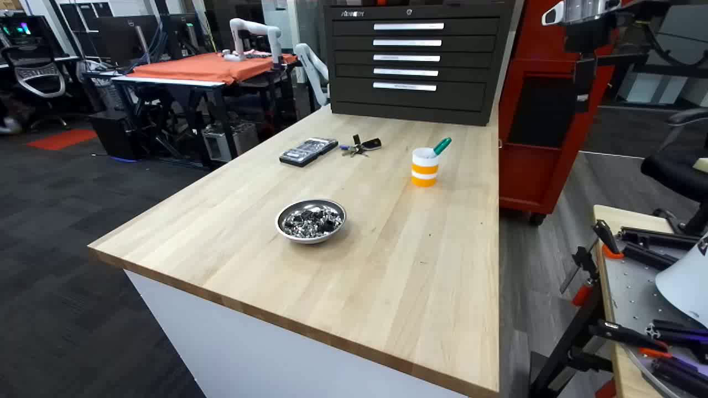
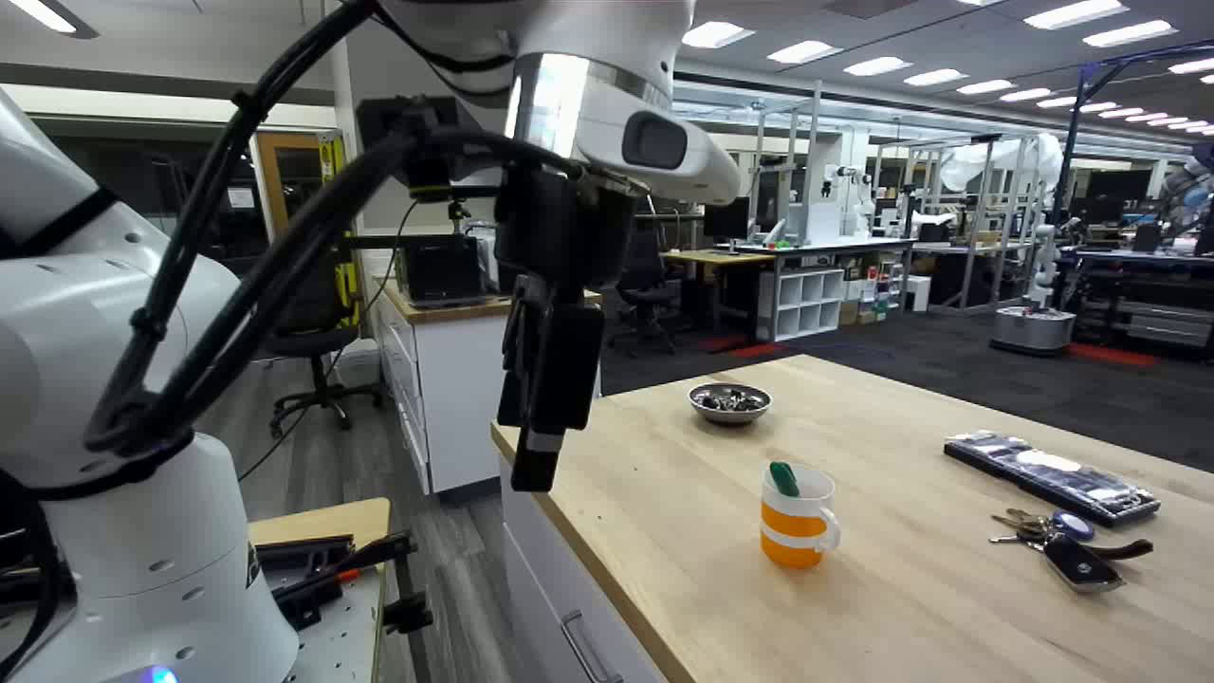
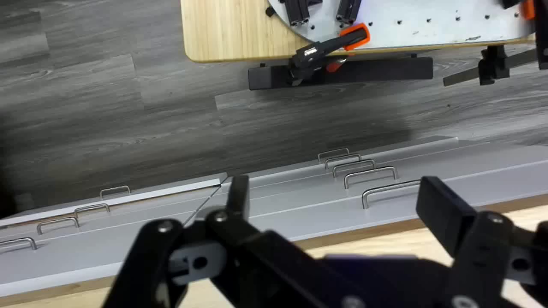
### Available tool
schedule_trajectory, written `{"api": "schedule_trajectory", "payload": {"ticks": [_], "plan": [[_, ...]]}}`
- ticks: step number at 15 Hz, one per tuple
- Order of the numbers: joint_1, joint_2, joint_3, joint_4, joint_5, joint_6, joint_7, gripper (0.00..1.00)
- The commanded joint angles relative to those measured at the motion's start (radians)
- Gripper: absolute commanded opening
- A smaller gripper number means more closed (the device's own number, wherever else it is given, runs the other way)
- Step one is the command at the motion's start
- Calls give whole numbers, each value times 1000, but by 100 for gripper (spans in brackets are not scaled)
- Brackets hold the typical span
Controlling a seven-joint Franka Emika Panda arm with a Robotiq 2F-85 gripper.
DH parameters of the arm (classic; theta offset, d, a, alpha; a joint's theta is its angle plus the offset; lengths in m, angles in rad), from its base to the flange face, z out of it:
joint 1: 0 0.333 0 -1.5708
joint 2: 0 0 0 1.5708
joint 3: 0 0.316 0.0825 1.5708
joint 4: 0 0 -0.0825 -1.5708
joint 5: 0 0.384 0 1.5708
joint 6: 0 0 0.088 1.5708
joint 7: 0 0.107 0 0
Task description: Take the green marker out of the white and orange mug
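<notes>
The white and orange mug stands upright on the wooden tabletop in both exterior views point(image 1: 425, 168) point(image 2: 792, 525). The green marker leans in it, its upper end sticking out above the rim point(image 1: 442, 146) point(image 2: 783, 478); its lower part is hidden inside the mug. My gripper point(image 2: 536, 465) hangs pointing down in the air by the table's edge, apart from the mug. It also shows at the upper right in an exterior view point(image 1: 582, 99). In the wrist view the gripper point(image 3: 338, 199) has its fingers wide apart with nothing between them. Mug and marker are out of the wrist view.
A metal bowl of small parts point(image 1: 311, 222), a flat dark case point(image 1: 308, 151) and keys point(image 1: 359, 145) lie on the tabletop point(image 1: 365, 298). A black drawer chest point(image 1: 412, 99) stands at its far end. Drawer handles point(image 3: 370, 173) stick out below the table edge.
</notes>
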Motion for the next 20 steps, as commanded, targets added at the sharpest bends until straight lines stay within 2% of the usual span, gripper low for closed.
{"api": "schedule_trajectory", "payload": {"ticks": [1, 11, 20], "plan": [[-1, 0, 2, 2, 1, -3, -1, 100], [4, 12, 1, 7, -1, 6, -12, 100], [47, 139, 15, 58, 14, 160, -41, 100]]}}
